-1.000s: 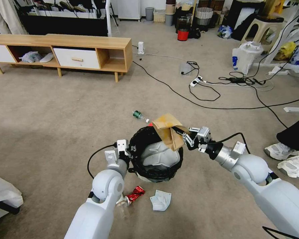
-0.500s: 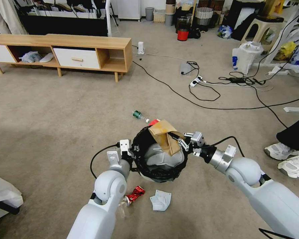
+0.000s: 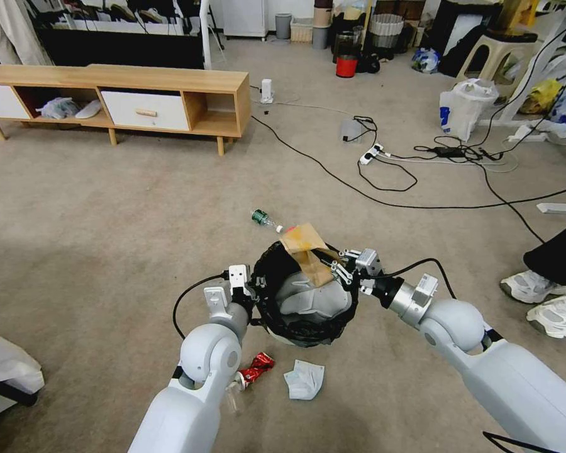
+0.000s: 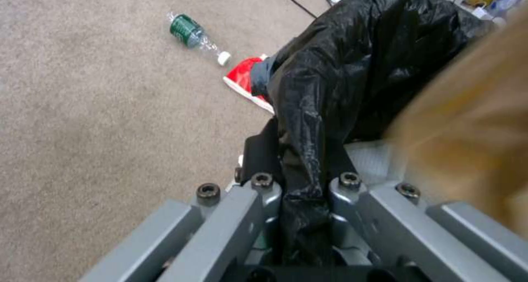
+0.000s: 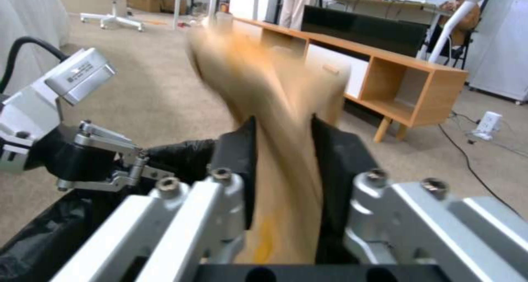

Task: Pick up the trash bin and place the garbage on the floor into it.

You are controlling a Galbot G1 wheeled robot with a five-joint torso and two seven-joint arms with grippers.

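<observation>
Left gripper (image 3: 248,290) is clamped on the near-left rim of the trash bin (image 3: 305,327); the left wrist view shows both fingers pinching a fold of the black bag liner (image 4: 352,80) between them. The bin hangs off the floor in front of the robot, mouth up, white inner wall visible.

Right gripper (image 3: 341,269) is opening to let go of the crumpled brown paper bag (image 3: 305,251); the right wrist view shows the paper between the two black pads (image 5: 236,150).

Change over the last second: the right arm has moved down a little, keeping the bag over the opening. The bag's lower end now dips inside the rim; its upper end leans out over the far edge. The left gripper and bin have hardly shifted.

Judgement: the bag is at the drop point and being released, so this item is close to done. Risk: the part overhanging the far rim could tip the bag outward on release.

Remaining litter on the carpet:
- green-labelled bottle (image 3: 262,219), just beyond the bin
- flat red packet (image 4: 247,82), at the bin's far side
- crushed red can (image 3: 255,367), near side, by the left arm
- pale blue face mask, near side, beside the can

Most of the task is still open.
</observation>
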